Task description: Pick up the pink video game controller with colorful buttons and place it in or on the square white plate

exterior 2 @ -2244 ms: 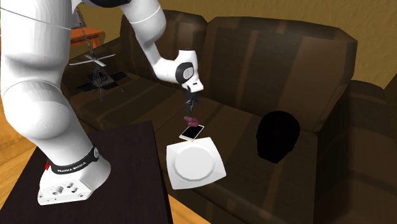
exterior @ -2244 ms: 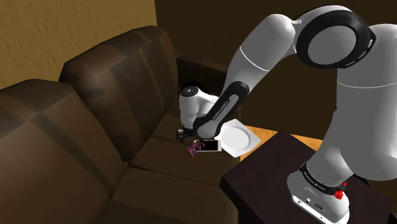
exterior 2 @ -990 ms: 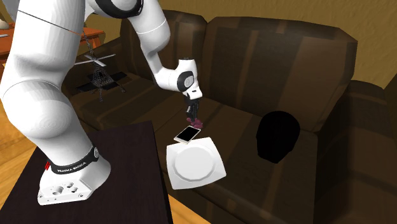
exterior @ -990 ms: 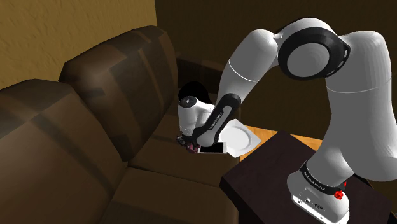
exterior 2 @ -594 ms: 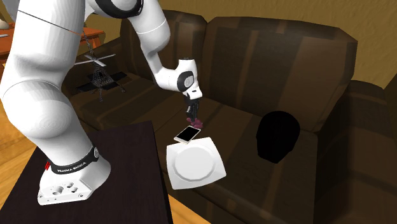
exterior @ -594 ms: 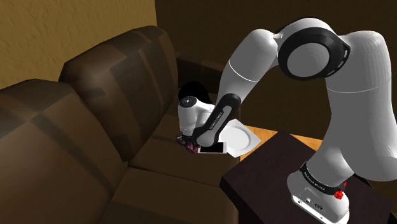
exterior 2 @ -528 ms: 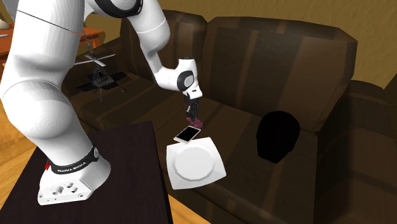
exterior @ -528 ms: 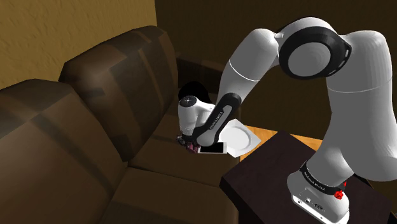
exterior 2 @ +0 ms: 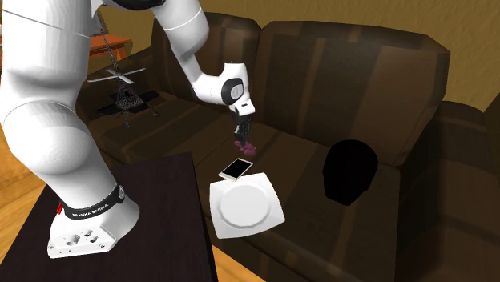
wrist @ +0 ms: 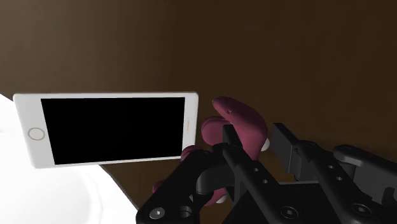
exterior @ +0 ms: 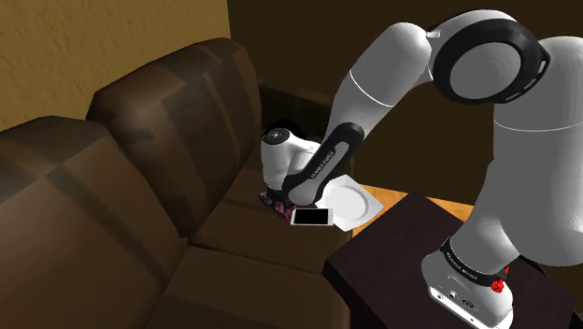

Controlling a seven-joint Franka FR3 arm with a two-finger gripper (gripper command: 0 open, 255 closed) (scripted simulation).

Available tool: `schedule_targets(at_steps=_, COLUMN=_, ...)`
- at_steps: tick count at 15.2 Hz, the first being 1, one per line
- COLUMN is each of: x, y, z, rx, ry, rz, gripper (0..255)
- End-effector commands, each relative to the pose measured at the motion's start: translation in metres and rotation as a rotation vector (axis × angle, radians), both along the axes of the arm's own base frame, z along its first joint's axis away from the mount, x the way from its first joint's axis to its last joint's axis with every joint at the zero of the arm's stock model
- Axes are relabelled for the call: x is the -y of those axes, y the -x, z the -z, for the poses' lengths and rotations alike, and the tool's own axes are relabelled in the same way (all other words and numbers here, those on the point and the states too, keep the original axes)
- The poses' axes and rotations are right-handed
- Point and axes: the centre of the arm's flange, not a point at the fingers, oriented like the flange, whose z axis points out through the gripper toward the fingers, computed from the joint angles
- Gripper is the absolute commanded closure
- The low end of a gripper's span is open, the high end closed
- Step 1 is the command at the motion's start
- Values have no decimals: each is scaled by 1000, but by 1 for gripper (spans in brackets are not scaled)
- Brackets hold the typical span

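One small change matters: the controller [exterior 2: 246, 145] now hangs higher than half a second ago, seemingly clear of the sofa [exterior 2: 298, 172] seat, just beyond the phone [exterior 2: 236, 168]. We see the gripper [exterior 2: 243, 137] pinching it, the pink body clasped between the fingers, and the arm has drawn upward. We judge the grasp made and the lift begun. What remains is a carry over the phone to the plate [exterior 2: 246, 206], which lies just beside the phone.

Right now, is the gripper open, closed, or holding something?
Gripper: jaws closed on the pink video game controller.
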Motion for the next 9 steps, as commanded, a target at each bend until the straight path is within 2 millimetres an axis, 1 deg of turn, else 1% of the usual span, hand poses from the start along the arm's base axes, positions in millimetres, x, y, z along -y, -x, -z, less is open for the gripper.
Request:
schedule_targets(at_steps=1, x=0, y=0, z=-10, rx=0, ry=0, rz=0, gripper=255)
schedule_targets(at_steps=9, x=0, y=0, z=-53, rx=0, ry=0, rz=0, gripper=255)
